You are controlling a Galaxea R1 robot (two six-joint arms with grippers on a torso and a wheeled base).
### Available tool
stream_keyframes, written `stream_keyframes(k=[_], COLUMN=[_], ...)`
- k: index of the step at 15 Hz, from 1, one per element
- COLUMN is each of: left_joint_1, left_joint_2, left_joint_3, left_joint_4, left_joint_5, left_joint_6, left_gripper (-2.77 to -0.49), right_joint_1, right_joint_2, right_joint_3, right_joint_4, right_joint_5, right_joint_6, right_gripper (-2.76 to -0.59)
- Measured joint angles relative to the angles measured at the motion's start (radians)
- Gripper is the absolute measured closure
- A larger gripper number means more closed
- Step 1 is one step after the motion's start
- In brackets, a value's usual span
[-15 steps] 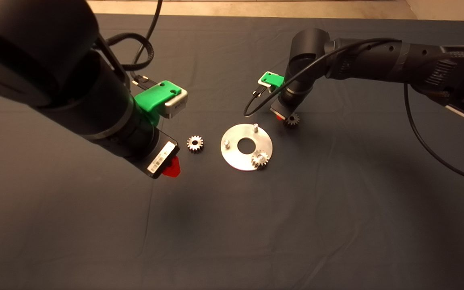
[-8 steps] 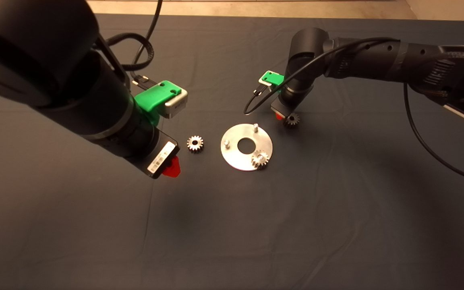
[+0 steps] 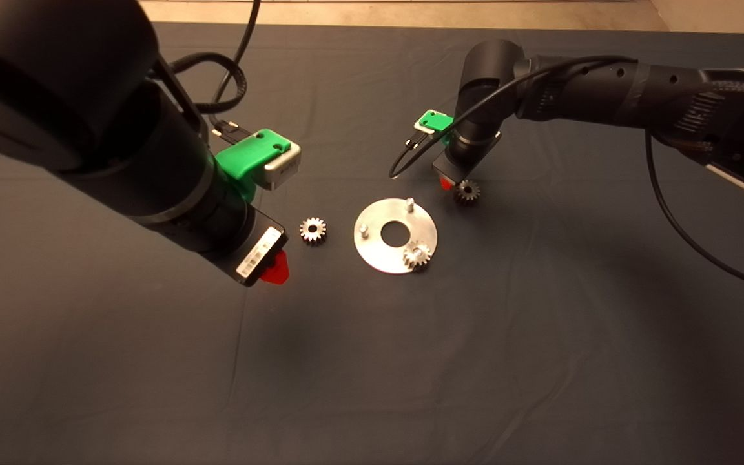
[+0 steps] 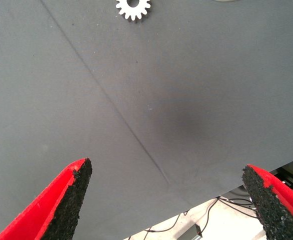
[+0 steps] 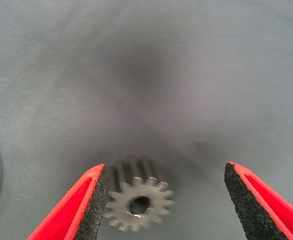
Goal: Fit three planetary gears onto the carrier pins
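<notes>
1. Left arm (image 3: 88,129), upper left of frame: thick black cylindrical links; black cable loops behind it.
2. Green bracket with silver-grey block (image 3: 262,158) on its wrist; white barcode label (image 3: 257,255) on the black end housing.
3. Right arm (image 3: 604,97), upper right: slimmer black tube, black cable alongside, small green bracket (image 3: 433,121).
4. Fingers (image 4: 69,200) red, with rough black pads.

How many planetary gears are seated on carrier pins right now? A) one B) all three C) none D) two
A: one gear sits on the disc; two pins stand bare, one gear lies on the mat, and another lies between the open right gripper fingers.
</notes>
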Motion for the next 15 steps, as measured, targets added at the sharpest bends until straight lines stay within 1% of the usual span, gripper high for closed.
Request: stream_keyframes(k=[1, 3, 5, 8, 10, 15], left_joint_1=[0.000, 0.000, 0.000, 0.000, 0.000, 0.000], left_joint_2=[0.000, 0.000, 0.000, 0.000, 0.000, -0.001], left_joint_3=[0.000, 0.000, 0.000, 0.000, 0.000, 0.000], left_joint_4=[0.000, 0.000, 0.000, 0.000, 0.000, 0.000], left_joint_5=[0.000, 0.000, 0.000, 0.000, 0.000, 0.000], left_joint_6=[0.000, 0.000, 0.000, 0.000, 0.000, 0.000], left_gripper=[-2.17, -2.17, -2.17, -2.17, -2.17, -2.17], right_joint_1=[0.005, 0.008, 0.012, 0.024, 0.028, 0.030], right_joint_2=[0.000, 0.002, 0.003, 0.002, 0.002, -0.017], right_joint_3=[-0.005, -0.009, -0.010, -0.011, -0.011, -0.001], right_joint_4=[0.010, 0.042, 0.093, 0.152, 0.174, 0.192], right_joint_5=[0.000, 0.001, 0.000, 0.001, 0.000, 0.001], right_joint_6=[0.000, 0.000, 0.000, 0.000, 0.000, 0.000], right_gripper=[-1.73, -1.73, -1.73, -1.73, -1.73, -1.73])
